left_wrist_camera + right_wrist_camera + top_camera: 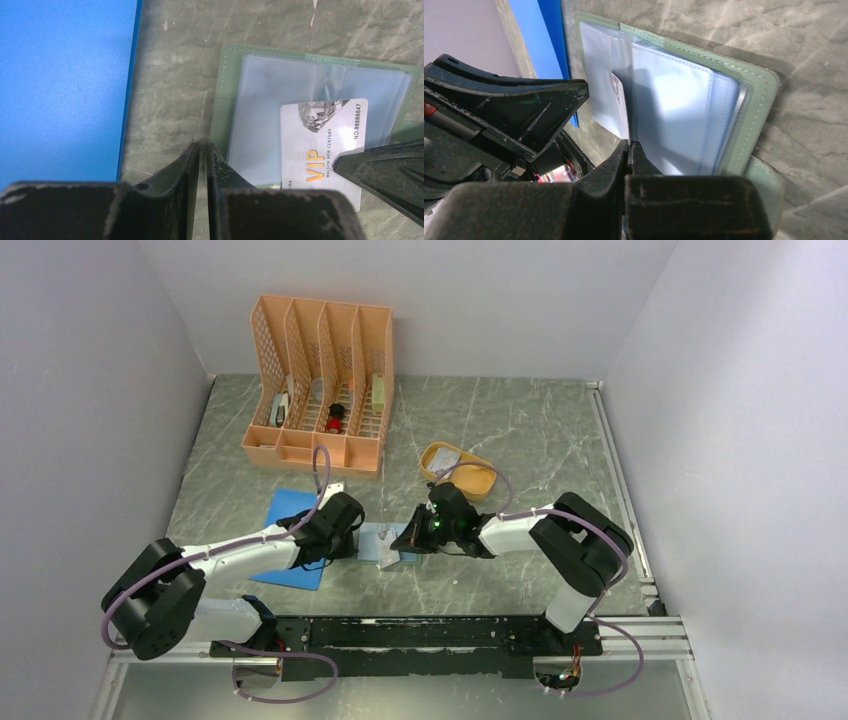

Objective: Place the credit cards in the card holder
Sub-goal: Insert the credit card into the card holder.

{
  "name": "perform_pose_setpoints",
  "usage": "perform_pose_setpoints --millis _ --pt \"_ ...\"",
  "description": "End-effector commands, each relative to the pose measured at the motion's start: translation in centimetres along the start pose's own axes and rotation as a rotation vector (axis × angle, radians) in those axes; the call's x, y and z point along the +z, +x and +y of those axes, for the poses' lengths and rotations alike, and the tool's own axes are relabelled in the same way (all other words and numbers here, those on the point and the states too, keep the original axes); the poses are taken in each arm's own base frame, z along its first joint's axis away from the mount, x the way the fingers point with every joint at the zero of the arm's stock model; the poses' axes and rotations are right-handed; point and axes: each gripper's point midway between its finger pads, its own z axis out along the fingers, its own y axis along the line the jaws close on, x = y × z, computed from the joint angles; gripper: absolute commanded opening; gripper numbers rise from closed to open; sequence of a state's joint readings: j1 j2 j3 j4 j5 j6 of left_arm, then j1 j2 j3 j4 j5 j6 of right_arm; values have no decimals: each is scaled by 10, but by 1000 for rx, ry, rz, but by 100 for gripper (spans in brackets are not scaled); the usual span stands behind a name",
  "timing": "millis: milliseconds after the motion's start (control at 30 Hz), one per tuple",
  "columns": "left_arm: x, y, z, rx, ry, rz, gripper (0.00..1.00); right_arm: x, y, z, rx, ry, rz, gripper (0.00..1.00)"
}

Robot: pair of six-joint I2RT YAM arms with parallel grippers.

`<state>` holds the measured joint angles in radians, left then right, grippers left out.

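Note:
The sage-green card holder (372, 542) lies open on the table between my grippers, its pale blue-clear pockets up (225, 100) (754, 95). My left gripper (203, 148) is nearly shut with its tips at the holder's left edge. My right gripper (629, 146) is shut on a pale credit card (325, 135) printed "VIP". The card lies partly over the clear pocket, and in the right wrist view it shows edge-on (620, 102) between the pocket leaves. In the top view both grippers, left (348, 530) and right (412, 536), meet at the holder. Another pale card (444, 454) lies in the yellow tray.
A flat blue pad (288, 512) (60, 75) lies just left of the holder, under the left arm. The mustard-yellow oval tray (478, 483) sits behind the right gripper. An orange file organizer (320, 380) with small items stands at the back left.

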<state>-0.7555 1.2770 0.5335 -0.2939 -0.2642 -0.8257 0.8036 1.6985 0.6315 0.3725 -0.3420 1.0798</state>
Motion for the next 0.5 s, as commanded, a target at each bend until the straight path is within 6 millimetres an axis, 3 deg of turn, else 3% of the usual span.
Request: perform_pose_setpoints --millis 0,467 --pt "1 19 9 16 -8 66 16 -3 -7 -19 48 62 -55 0" --pt "2 18 6 16 3 67 16 0 -16 -16 68 31 -64 0"
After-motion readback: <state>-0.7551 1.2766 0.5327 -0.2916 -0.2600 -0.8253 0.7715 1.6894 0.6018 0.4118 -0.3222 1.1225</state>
